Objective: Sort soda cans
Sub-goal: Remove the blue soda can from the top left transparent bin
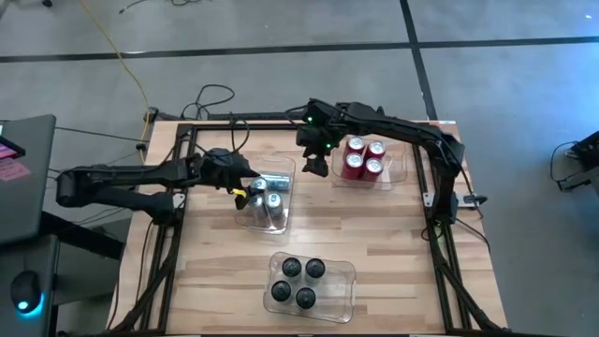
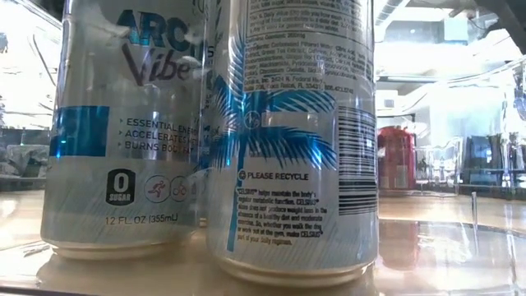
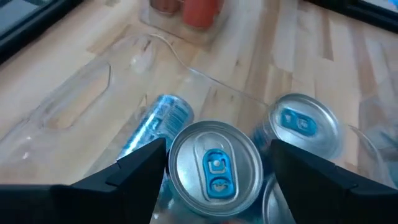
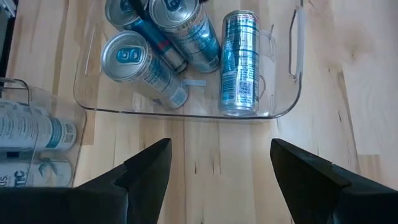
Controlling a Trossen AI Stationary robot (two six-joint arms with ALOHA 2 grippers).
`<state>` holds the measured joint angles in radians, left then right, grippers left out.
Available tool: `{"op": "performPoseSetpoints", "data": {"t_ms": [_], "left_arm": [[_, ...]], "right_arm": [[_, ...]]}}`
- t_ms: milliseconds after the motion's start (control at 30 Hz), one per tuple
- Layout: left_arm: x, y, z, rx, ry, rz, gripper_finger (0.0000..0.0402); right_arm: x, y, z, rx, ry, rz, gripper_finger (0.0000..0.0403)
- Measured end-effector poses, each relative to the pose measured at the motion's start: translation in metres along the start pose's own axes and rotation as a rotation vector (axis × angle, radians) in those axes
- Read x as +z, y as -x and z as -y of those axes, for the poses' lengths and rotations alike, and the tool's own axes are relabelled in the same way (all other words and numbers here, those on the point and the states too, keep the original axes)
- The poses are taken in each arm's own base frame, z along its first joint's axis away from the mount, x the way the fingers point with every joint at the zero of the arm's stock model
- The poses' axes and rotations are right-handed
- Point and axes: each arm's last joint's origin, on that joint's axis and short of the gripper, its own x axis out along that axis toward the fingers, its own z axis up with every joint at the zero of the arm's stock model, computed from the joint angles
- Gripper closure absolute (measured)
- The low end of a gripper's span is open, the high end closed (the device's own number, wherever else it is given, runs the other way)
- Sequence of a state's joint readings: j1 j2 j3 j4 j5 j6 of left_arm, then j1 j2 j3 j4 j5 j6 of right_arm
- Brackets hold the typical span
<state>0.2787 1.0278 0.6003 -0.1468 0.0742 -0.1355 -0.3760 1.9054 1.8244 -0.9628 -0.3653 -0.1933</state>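
Left gripper (image 3: 214,163) hangs over the clear bin (image 1: 281,168) of silver-blue cans (image 1: 265,199), fingers spread to either side of one upright silver-blue can (image 3: 214,168) without clamping it; that can's long axis is vertical, top toward the wrist camera. One silver-blue can (image 4: 241,61) lies on its side, axis horizontal, on the bin floor. Right gripper (image 4: 219,171) hovers open and empty beside the bin holding four upright red cans (image 1: 364,157). Four upright dark-topped silver-blue cans (image 1: 299,281) fill the near bin.

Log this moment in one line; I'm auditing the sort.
left gripper: open around upright silver-blue can in clear bin | right gripper: open, empty
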Motion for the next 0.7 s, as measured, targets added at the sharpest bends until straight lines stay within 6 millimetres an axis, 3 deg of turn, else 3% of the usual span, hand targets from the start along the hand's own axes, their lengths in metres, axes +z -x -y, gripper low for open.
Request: {"op": "performPoseSetpoints", "data": {"t_ms": [367,700], "left_arm": [[0.005,-0.021,-0.001,0.017,0.005,-0.086,0.0118],[0.013,-0.015,-0.002,0.12,-0.042,-0.168,0.013]], "right_arm": [[-0.014,-0.003,0.001,-0.007,-0.005,0.029,0.0112],[-0.023,-0.016,0.004,-0.005,-0.012,0.017,0.0112]]}}
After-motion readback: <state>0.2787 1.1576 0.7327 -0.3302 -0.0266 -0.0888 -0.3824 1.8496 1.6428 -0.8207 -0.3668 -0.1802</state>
